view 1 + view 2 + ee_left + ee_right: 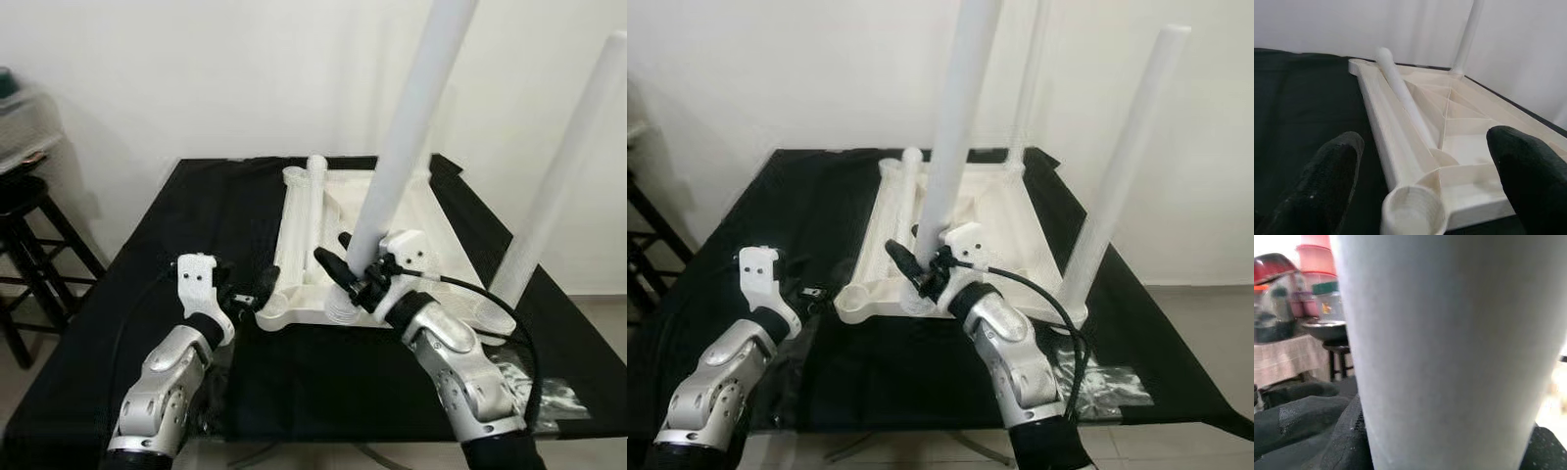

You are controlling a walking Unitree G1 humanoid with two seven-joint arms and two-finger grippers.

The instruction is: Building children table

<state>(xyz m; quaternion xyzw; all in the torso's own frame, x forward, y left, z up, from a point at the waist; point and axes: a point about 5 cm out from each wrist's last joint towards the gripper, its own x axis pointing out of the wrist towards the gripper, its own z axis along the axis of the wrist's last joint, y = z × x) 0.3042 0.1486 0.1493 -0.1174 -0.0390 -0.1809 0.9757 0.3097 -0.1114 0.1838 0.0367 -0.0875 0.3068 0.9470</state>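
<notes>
A white children's table top (431, 211) lies upside down on a black cloth. Two white legs stand upright in its right-hand corners, the near one (566, 166) and the far one (1031, 78). My right gripper (355, 279) is shut on a third leg (407, 137), holding it upright but tilted at the front edge; in the right wrist view this leg (1449, 352) is very close. A fourth leg (314, 211) lies loose inside the top. My left gripper (250, 294) is open just before the empty front-left corner socket (1413, 213), with its fingers (1334, 171) either side of it.
The black cloth (196, 215) covers a work table against a white wall. A dark stool (24, 245) stands at the left. A clear plastic bag (549, 392) lies near the front right. Stacked containers (1312, 289) sit on a side table.
</notes>
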